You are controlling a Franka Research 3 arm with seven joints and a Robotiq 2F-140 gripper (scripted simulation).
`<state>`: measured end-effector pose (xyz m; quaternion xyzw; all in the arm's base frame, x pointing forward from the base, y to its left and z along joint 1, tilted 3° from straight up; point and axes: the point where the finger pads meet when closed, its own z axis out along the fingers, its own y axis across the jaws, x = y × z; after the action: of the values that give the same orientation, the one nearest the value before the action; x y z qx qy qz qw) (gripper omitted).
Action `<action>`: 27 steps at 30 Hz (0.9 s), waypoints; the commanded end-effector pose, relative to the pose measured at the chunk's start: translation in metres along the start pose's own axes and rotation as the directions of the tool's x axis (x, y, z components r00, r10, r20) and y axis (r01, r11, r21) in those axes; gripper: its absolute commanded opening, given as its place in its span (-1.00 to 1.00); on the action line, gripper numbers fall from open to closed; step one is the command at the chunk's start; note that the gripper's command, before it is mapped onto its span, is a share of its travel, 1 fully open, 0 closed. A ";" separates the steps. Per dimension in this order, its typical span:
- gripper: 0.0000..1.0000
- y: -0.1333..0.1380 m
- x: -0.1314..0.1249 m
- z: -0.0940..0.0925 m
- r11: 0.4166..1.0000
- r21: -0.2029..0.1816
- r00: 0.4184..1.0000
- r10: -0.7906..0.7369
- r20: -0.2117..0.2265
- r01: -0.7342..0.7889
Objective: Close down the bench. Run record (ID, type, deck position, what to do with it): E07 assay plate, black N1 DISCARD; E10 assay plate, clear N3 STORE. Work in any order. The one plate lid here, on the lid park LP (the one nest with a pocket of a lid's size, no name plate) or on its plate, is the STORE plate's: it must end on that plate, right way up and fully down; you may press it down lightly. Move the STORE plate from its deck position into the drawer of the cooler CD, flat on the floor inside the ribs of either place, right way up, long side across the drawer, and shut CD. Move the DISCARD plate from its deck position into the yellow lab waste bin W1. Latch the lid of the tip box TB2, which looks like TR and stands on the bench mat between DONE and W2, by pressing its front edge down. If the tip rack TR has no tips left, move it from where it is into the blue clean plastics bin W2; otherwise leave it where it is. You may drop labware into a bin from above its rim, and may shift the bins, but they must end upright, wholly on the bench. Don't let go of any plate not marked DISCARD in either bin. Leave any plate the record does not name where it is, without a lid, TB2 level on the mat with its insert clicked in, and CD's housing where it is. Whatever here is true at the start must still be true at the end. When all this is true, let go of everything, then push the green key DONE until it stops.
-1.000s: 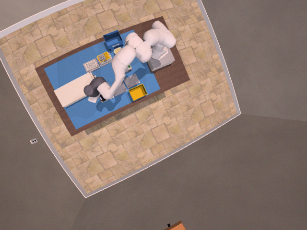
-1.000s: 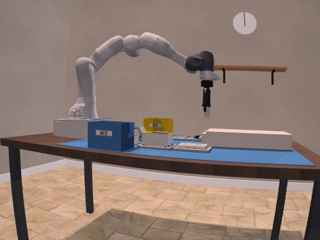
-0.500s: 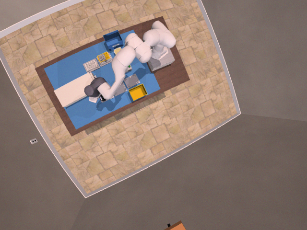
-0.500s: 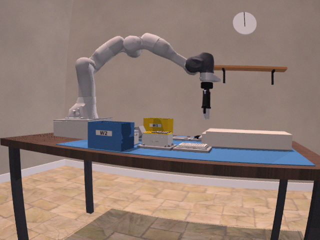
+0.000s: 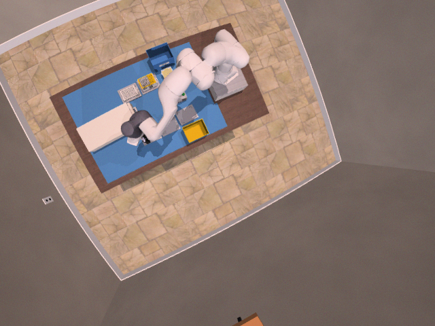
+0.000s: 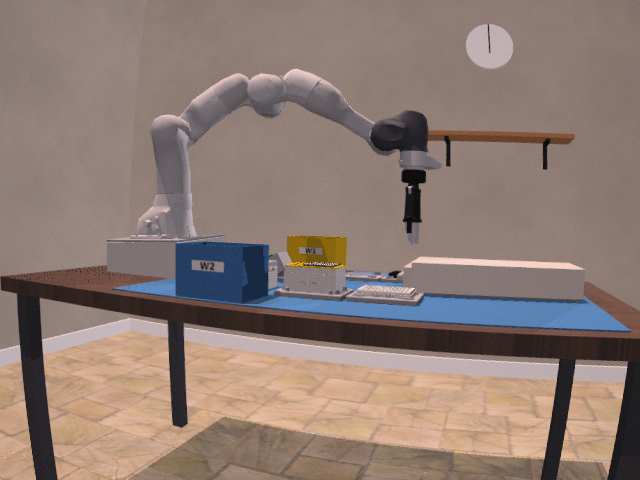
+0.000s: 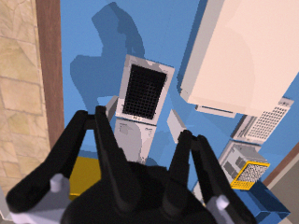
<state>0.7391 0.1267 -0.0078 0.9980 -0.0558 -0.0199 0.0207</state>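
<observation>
The black assay plate [image 7: 144, 91] lies in its grey nest on the blue mat. In the wrist view it is right below my gripper [image 7: 142, 123] [image 5: 144, 140] [image 6: 412, 237]. The gripper is open and empty and hangs well above the deck, next to the near end of the beige cooler [image 5: 103, 128] [image 6: 496, 279] [image 7: 252, 56]. In the overhead view the arm hides the black plate. A pale gridded plate [image 5: 129, 92] [image 6: 385, 291] [image 7: 263, 123] lies flat in another nest by the cooler. The yellow bin W1 [image 5: 195, 130] [image 6: 316, 249] [image 7: 86, 175] stands near the table's edge.
A tall rack with yellow tips [image 5: 147, 81] [image 6: 315, 276] [image 7: 249, 175] stands next to the gridded plate. The blue bin W2 [image 5: 160, 56] [image 6: 222, 271] [image 7: 266, 203] is beyond it. A small pale box [image 5: 166, 71] sits between W2 and the green key [image 5: 182, 94]. Grey nests [image 5: 187, 115] [image 7: 135, 137] lie near W1.
</observation>
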 end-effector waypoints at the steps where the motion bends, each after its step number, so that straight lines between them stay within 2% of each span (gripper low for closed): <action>1: 0.33 -0.001 0.001 0.004 1.000 0.003 1.000 0.005 -0.003 -0.005; 27: 0.33 -0.001 0.001 0.035 1.000 0.003 1.000 0.005 -0.003 -0.005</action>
<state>0.7366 0.1260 -0.0397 0.9980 -0.0563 -0.0210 0.0212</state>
